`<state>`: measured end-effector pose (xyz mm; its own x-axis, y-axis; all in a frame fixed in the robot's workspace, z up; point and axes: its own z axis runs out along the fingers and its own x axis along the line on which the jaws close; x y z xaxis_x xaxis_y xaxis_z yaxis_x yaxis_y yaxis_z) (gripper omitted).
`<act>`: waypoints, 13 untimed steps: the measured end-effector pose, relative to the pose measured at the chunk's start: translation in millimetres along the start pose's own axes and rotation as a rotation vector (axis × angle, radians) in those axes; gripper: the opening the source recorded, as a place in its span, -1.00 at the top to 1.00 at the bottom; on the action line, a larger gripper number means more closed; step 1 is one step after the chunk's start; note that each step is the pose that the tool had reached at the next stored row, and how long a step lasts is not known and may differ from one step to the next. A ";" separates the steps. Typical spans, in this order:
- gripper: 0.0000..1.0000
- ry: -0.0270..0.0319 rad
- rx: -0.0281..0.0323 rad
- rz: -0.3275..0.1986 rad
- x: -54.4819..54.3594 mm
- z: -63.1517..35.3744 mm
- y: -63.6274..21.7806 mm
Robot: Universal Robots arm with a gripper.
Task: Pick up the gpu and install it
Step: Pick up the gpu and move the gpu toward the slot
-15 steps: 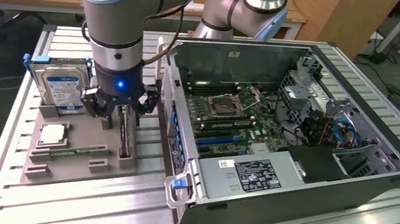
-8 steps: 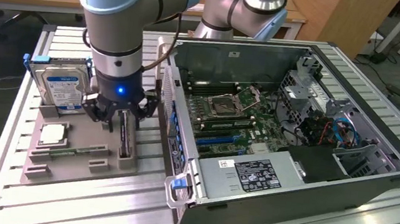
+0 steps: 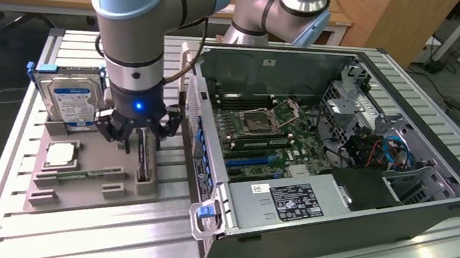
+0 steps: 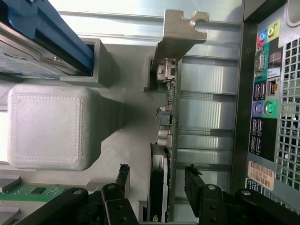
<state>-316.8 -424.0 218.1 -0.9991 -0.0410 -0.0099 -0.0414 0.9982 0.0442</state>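
gpu is standing on its long edge in a slot of the gray holder tray, not in the pc yet. From the wrist cam it's edge-on w/ the silver bracket at the far end. Gripper is right over it, spread wide, one black finger on each side of the card w/ a gap both sides, so not pinching anything. On the same tray, toward the exterior view's left: hard drive upright w/ blue-white label, a cpu chip lying flat nearer the cam, and a memory stick just below that. Open pc case sits just beside the tray on the exterior view's right, motherboard visible inside. All on a slatted metal table.
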 end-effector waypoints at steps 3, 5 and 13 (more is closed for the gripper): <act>-0.18 0.0000 0.0002 0.000 0.1 0.0 -1.2; -0.18 0.0000 0.0001 0.000 0.0 0.0 -1.2; -0.15 0.0001 0.0002 0.000 0.0 0.0 -1.2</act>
<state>-316.8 -425.3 218.0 -0.9991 -0.0410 -0.0098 -0.0414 0.9982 0.0440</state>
